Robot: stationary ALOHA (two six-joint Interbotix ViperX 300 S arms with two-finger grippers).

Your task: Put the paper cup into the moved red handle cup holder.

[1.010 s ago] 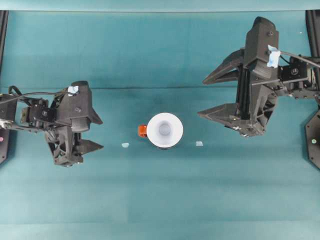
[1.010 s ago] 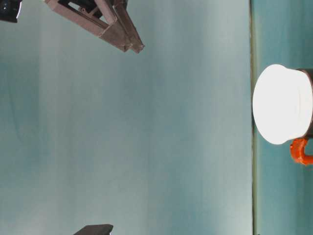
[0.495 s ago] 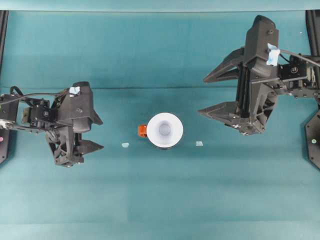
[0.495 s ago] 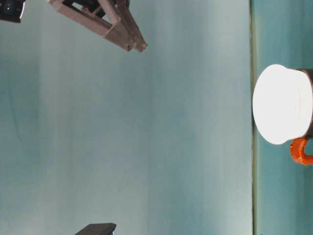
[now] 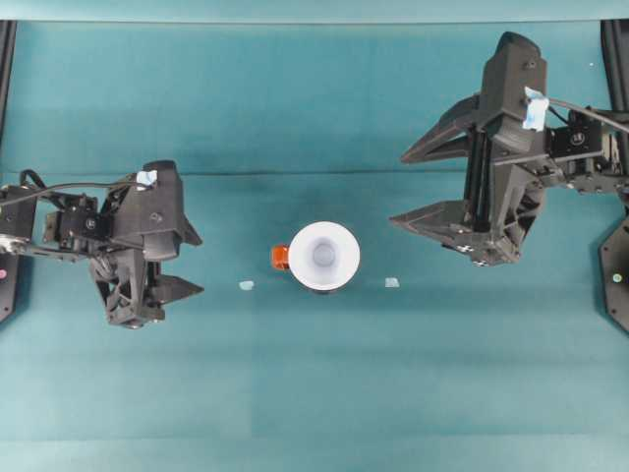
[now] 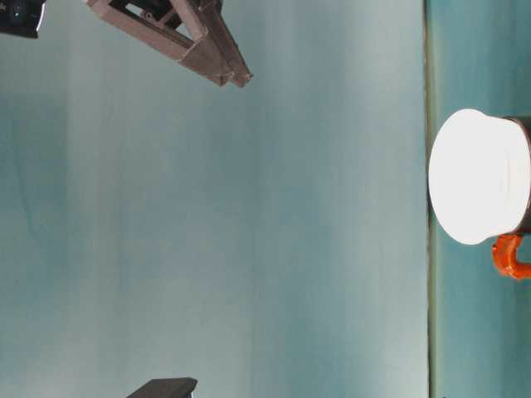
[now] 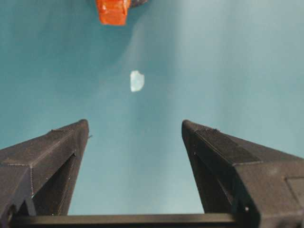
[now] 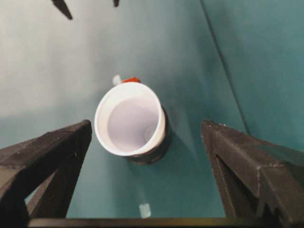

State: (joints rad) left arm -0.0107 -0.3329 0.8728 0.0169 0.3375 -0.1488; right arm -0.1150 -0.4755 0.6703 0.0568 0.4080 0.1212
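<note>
- Change since the earlier frames: none; the right gripper (image 5: 397, 189) is holding still. The left gripper (image 5: 197, 264), the paper cup (image 5: 323, 256) and the red handle cup holder (image 5: 280, 258) are keeping their places.
- Writing: no brand, label or legible text is showing on any item; a small pale-blue tape tab (image 5: 535, 109) on the right arm's housing and a similar one (image 5: 145, 178) on the left arm's are bearing no readable marks.
- Paper cup: plain white, with a wide round rim (image 8: 129, 119) tapering to a small greyish base; it is sitting upright inside the holder at the middle of the teal table (image 5: 314, 393), between the two grippers and well apart from both.
- Holder: glossy black wall (image 8: 158, 146) showing beneath the cup's rim; the red-orange handle tab (image 7: 113, 10) is pointing toward the left gripper.
- Left gripper: jaws standing apart, holding nothing, above bare table, with a small pale marker (image 7: 137, 80) lying ahead of them.
- Right gripper: jaws standing wide apart, holding nothing, raised above the table, framing the cup from a distance; a second pale marker (image 5: 392, 283) is lying just right of the cup.
</note>
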